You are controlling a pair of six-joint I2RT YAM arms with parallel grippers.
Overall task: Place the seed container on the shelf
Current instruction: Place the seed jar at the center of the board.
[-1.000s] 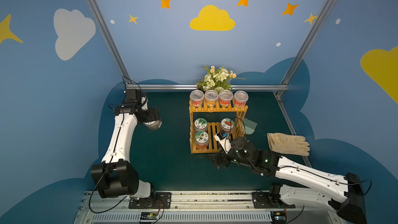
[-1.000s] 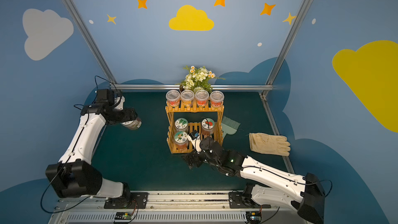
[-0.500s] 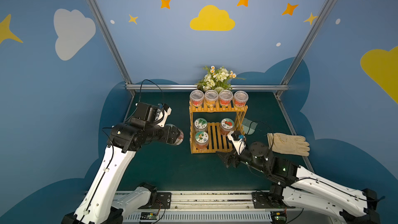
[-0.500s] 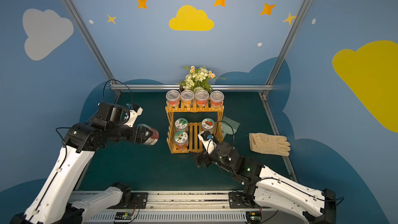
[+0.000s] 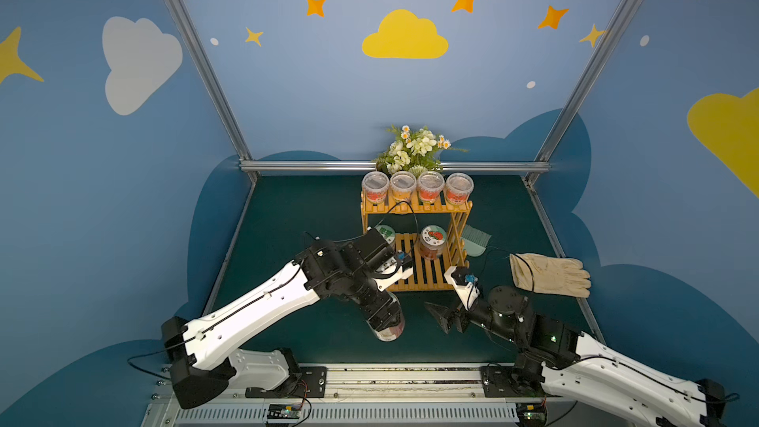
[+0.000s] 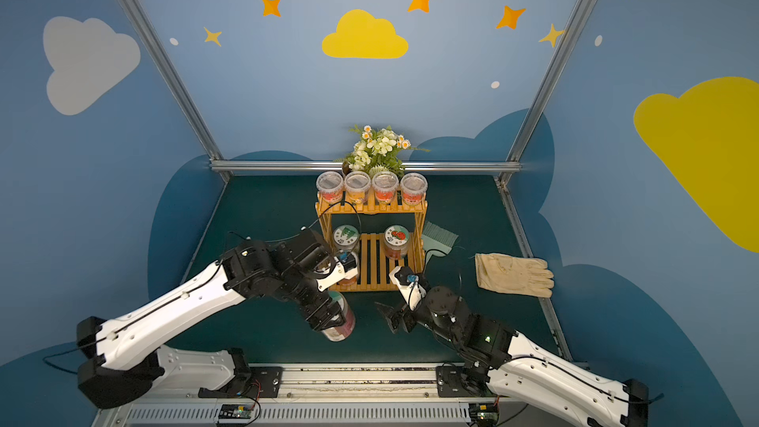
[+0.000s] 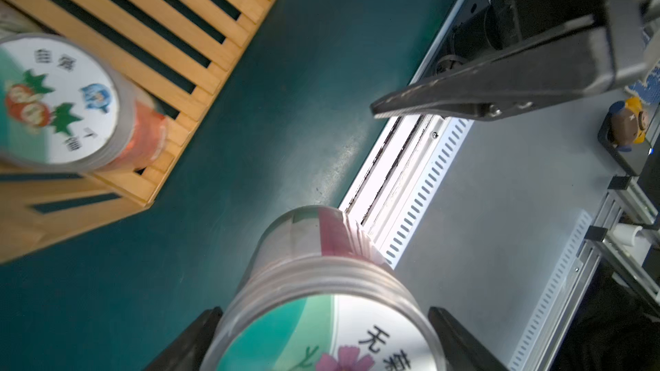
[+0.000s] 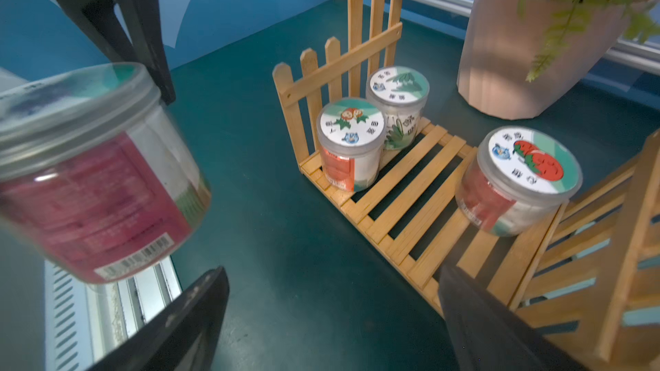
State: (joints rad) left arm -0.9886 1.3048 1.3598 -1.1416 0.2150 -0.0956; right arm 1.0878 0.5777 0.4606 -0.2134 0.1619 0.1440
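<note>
The seed container (image 5: 389, 329) is a clear jar with a pink label and a flower lid. It hangs tilted above the mat, in front of the shelf's left front corner. My left gripper (image 5: 384, 316) is shut on its lid end, one finger (image 7: 189, 342) on each side of the jar (image 7: 321, 280). The shelf (image 5: 427, 277) is an orange-yellow slatted rack in both top views (image 6: 371, 209). My right gripper (image 5: 441, 318) stands open and empty just right of the jar (image 8: 93, 180), fingers pointing at it.
Several cups (image 5: 430, 186) fill the shelf's top tier. Three jars stand on the lower tier (image 8: 410, 201): two at the left end (image 8: 351, 144), one at the right (image 8: 518, 180). A flower pot (image 5: 412, 149) stands behind, with a glove (image 5: 550, 273) and a green brush (image 5: 476, 240) to the right.
My left arm swung from the back left to the front centre, carrying the jar. My right arm drew back from the shelf's lower tier toward the front.
</note>
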